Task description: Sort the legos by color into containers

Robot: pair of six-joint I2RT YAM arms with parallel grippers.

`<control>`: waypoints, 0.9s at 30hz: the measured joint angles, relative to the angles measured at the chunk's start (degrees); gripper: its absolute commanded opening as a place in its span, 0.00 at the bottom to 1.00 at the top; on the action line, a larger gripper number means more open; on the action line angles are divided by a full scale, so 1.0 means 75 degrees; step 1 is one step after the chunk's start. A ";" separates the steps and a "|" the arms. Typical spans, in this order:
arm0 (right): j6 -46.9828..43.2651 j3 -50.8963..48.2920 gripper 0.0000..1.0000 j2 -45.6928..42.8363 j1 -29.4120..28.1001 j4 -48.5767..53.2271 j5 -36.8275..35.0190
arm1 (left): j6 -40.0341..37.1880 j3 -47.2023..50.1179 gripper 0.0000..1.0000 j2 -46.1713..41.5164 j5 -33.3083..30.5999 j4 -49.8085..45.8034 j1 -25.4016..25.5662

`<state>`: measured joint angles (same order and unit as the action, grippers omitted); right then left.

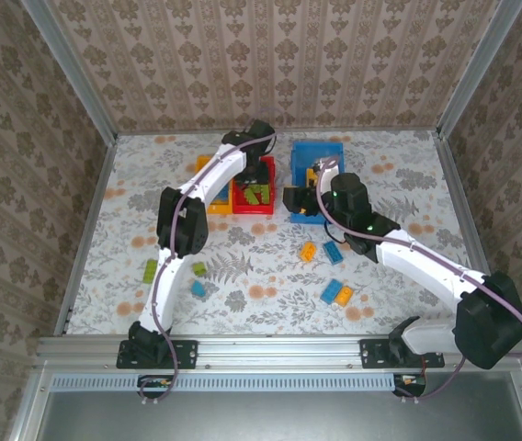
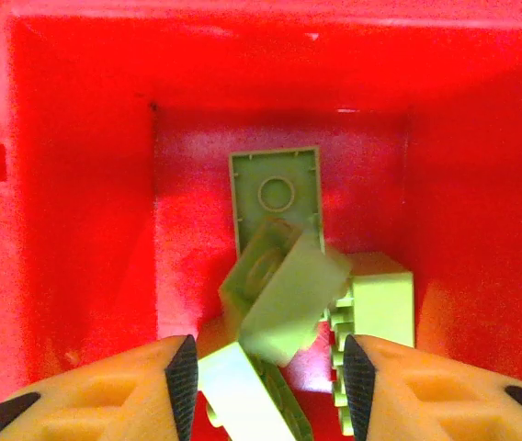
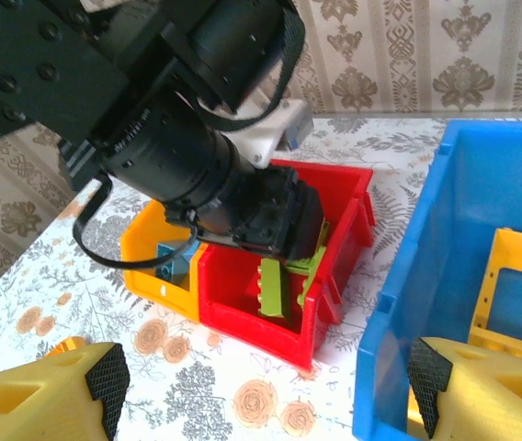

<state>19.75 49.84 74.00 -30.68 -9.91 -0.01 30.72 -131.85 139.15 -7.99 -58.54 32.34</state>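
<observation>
Floral-print covering on the table (image 1: 408, 184), matte and flat, with patterned wall panels (image 1: 270, 64) around it.

Blue bin (image 1: 321, 147): the largest container, smooth glossy plastic, rectangular, at far centre. An orange-yellow studded piece (image 3: 518, 276) lies inside.

Red bin (image 1: 266, 209): smaller, glossy, with a sloped front lip. It sits just left of the blue bin and touches the yellow-orange bin (image 3: 151, 262), which holds a blue brick (image 3: 174, 264).

Left gripper (image 2: 270, 377): hangs over the mouth of the red bin, orange fingers with black pads spread apart, clamping nothing.

Lime green bricks (image 2: 284, 294): heaped on the red bin's floor. One lies flat with its hollow underside up, one is tilted across it, and others stand on edge showing studs.

Right gripper (image 3: 268, 381): high by the blue bin's left wall, fingers wide apart, empty.

Loose legos on the near table:
- orange brick (image 1: 308, 251) near a blue one (image 1: 334, 252)
- second blue (image 1: 332, 289) touching a second orange (image 1: 344, 295)
- green brick (image 1: 151, 270), another green (image 1: 200, 269), and a small blue (image 1: 198, 288) at left
</observation>
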 measured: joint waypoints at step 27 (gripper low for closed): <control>-0.0344 -0.0356 0.80 -0.1192 0.0149 0.2078 -0.0399 | 0.0029 0.5916 0.58 -0.6426 0.0376 0.1746 0.0067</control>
<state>17.17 47.18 65.06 -29.56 5.67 -3.01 30.94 -87.48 90.96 -5.17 -45.45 32.84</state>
